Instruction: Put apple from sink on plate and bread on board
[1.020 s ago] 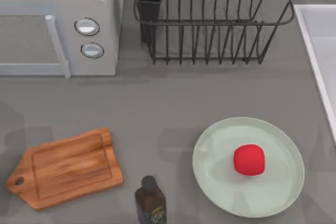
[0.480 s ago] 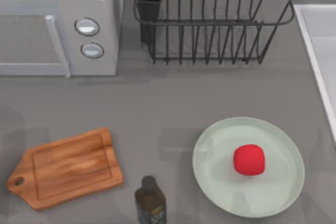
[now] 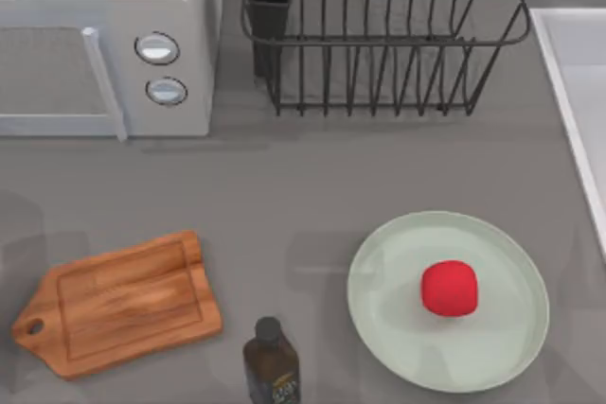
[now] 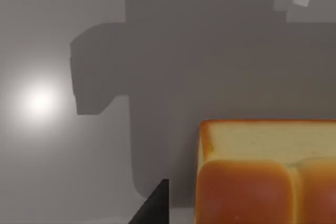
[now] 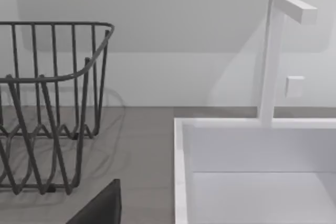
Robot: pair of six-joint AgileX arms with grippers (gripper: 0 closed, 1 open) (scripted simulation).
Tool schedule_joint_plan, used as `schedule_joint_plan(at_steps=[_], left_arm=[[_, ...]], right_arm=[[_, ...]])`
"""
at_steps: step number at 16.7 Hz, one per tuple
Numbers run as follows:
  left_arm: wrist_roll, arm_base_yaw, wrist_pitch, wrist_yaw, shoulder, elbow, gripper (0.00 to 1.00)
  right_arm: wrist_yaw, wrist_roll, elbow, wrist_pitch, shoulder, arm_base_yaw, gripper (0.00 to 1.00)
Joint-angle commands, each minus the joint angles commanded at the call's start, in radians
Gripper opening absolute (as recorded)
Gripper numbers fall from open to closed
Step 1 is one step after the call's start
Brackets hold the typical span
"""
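With the apple [image 3: 449, 288] on the plate [image 3: 388, 262], the left end effector [image 4: 152, 208], grip state unclear, must next close on the bread [image 4: 265, 174] just beside it.

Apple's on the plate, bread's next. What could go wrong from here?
The bottle stands close beside the board; an arm bringing the bread could knock it over. The board is bare but small, so the bread may land overhanging its edge. The apple lies loose on the plate and could roll if bumped.
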Motion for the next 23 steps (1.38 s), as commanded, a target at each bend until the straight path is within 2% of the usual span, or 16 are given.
schedule_joint_plan(at_steps=[3,4,11,15,23], left_arm=[[0.000,0.000,0.000,0.000,0.000,0.000,0.02],[0.000,0.000,0.000,0.000,0.000,0.000,0.00],[0.000,0.000,0.000,0.000,0.000,0.000,0.00],[-0.014,-0.002,-0.084,0.006,-0.056,0.045,0.00],[-0.020,-0.005,-0.433,0.004,-0.174,0.244,0.00]], right_arm=[[0.000,0.000,0.000,0.000,0.000,0.000,1.00],[0.000,0.000,0.000,0.000,0.000,0.000,1.00],[0.000,0.000,0.000,0.000,0.000,0.000,1.00],[0.000,0.000,0.000,0.000,0.000,0.000,1.00],[0.000,0.000,0.000,0.000,0.000,0.000,1.00]])
